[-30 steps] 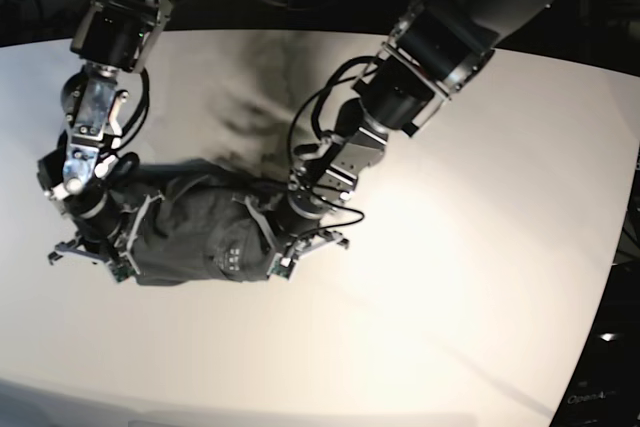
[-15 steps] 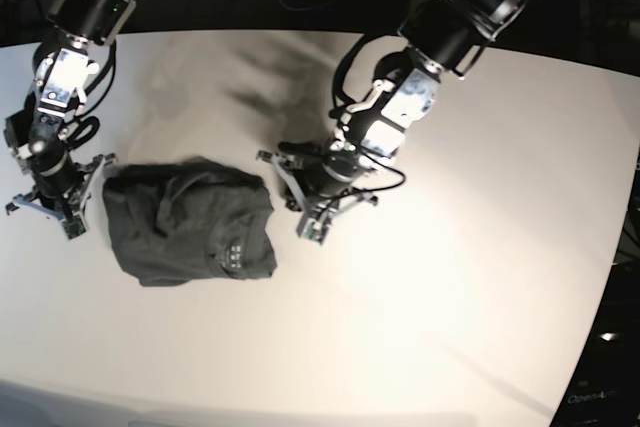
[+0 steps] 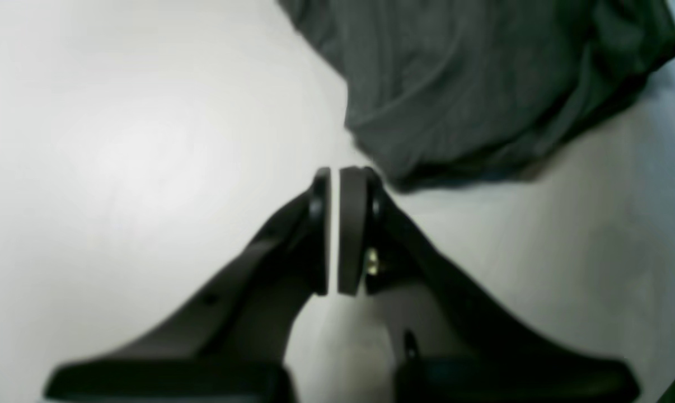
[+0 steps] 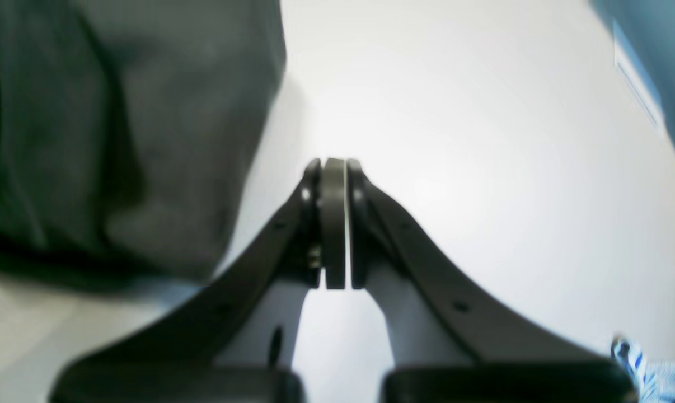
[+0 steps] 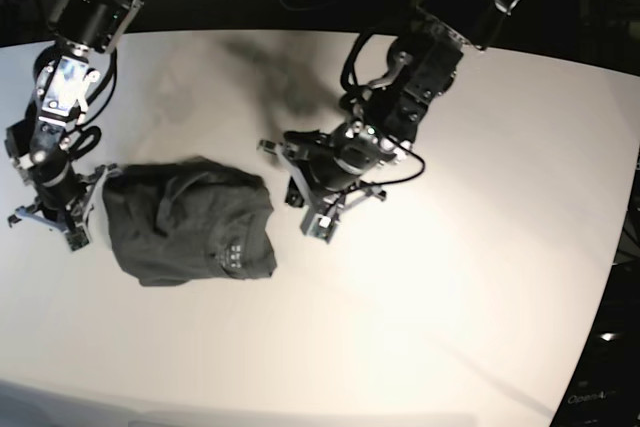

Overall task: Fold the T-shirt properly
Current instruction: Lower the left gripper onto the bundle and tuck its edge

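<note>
Left of centre on the table (image 5: 480, 247), the T-shirt (image 5: 190, 222) is lying bundled. Both the left gripper (image 5: 318, 209) and right gripper (image 5: 52, 215) are sitting pinched closed, holding nothing. I'm thinking square those lumpy edges up before backing off.

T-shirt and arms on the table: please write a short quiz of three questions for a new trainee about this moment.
1. True or false: the left gripper is clamped on the T-shirt.
2. Multiple choice: the right gripper is A) open above the cloth, B) shut and empty beside the cloth, C) shut on a sleeve.
3. Fill in: in the base view the T-shirt lies as a compact bundle on the white ____.

Key: 1 false, its fingers are shut with no cloth between them; 2 B; 3 table.
</note>
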{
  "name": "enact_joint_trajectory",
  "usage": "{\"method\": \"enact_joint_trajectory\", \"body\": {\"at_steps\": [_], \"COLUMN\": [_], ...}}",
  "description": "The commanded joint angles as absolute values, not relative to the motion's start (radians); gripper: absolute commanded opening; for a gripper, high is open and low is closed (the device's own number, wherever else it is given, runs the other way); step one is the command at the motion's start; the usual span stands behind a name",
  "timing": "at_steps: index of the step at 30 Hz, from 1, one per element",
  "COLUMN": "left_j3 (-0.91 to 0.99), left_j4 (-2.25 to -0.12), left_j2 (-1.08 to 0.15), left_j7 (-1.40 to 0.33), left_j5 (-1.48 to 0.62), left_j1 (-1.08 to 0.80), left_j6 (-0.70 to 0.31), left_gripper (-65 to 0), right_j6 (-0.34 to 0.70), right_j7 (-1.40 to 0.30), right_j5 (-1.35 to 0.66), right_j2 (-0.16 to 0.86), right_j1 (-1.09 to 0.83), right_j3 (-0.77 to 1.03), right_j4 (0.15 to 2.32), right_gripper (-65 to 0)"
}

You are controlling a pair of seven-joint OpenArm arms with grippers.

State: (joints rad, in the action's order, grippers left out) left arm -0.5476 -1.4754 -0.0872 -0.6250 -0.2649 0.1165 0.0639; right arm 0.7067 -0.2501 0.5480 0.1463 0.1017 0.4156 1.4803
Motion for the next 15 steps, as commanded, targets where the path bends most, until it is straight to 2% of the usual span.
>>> {"method": "enact_joint_trajectory", "body": {"at_steps": [1, 10, 15], "left_j3": [-0.550, -0.553, -0.648], "left_j4": [-1.492, -1.408, -1.290], "left_j2": [-0.068, 0.021, 0.059], "left_j7": [-0.611, -0.618, -0.605], "left_j5": [-0.269, -0.260, -0.260], "left_j1": [0.128, 0.148, 0.193], "left_j6": [0.061, 0.058, 0.062], "left_gripper": [-62.3, -62.3, -62.3], "right_j6": [0.698, 0.698, 0.698], "right_j7": [-0.232, -0.226, -0.226], "right_j5": [0.541, 0.541, 0.541], "right_j2": [0.162, 0.186, 0.202], "right_j1": [0.120, 0.127, 0.219], "right_j3": [0.418, 0.421, 0.415], "right_j4": [1.501, 1.500, 1.457], "right_gripper": [-65.0, -65.0, -65.0]}}
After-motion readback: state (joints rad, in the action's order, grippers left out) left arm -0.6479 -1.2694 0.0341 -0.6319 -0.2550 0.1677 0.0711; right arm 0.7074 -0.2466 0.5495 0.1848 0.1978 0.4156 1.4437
